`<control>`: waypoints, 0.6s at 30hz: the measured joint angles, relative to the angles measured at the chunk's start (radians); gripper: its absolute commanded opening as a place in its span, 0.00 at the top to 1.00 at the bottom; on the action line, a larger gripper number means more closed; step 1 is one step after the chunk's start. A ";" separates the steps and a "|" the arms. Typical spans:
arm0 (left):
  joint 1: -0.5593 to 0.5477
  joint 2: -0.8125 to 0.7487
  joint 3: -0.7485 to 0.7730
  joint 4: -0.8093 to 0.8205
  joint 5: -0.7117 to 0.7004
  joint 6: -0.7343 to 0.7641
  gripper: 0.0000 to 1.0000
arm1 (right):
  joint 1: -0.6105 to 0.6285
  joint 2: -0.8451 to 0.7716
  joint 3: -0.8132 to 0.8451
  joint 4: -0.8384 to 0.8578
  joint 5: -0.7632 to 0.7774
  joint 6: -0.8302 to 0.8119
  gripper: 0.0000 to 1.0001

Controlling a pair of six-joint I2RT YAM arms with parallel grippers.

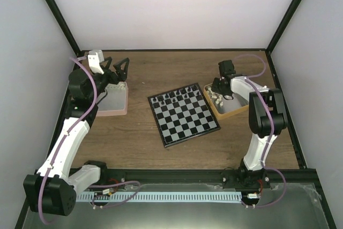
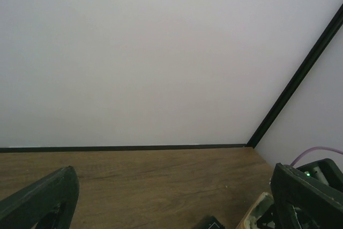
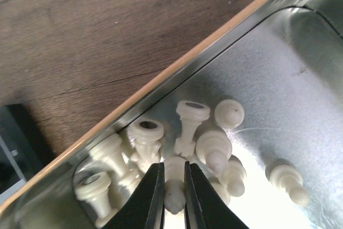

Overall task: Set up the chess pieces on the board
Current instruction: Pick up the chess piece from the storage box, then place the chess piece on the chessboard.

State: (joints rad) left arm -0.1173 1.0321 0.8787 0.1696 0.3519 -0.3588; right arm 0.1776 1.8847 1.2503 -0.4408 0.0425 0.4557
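Chess piece [image 3: 174, 189], long axis parallel to gripping right fingers [image 3: 147, 197]; left fingers [image 2: 40, 199] wide

a brown wooden table [image 1: 161, 68] filled the floor of a booth with plain white walls [image 1: 177, 9] and thin black frame posts [image 1: 56, 12] in the corners. a pink tray [image 1: 113, 103] lay on the left part of the table and an orange-tan tray [image 1: 231, 114] lay on the right part, turned at an angle, well apart from the pink one; from close, its inside looked like shiny grey metal. small black chessmen [image 1: 174, 97] stood in rows between the two trays, and a white slotted cable duct [image 1: 177, 197] ran along the near edge.
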 measured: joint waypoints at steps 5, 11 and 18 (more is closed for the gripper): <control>0.000 0.000 -0.004 -0.001 -0.008 0.000 0.00 | 0.020 -0.093 -0.010 -0.006 -0.002 -0.011 0.97; 0.000 -0.002 -0.004 -0.001 -0.014 -0.001 0.00 | 0.080 -0.268 -0.024 -0.002 -0.076 -0.025 0.97; 0.000 -0.006 -0.004 -0.009 -0.027 0.000 0.00 | 0.292 -0.304 -0.024 0.001 -0.163 -0.021 0.97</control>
State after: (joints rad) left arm -0.1173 1.0264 0.8745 0.1604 0.3248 -0.3592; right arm 0.4698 1.5806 1.2266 -0.4397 -0.1200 0.4351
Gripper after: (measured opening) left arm 0.998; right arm 0.095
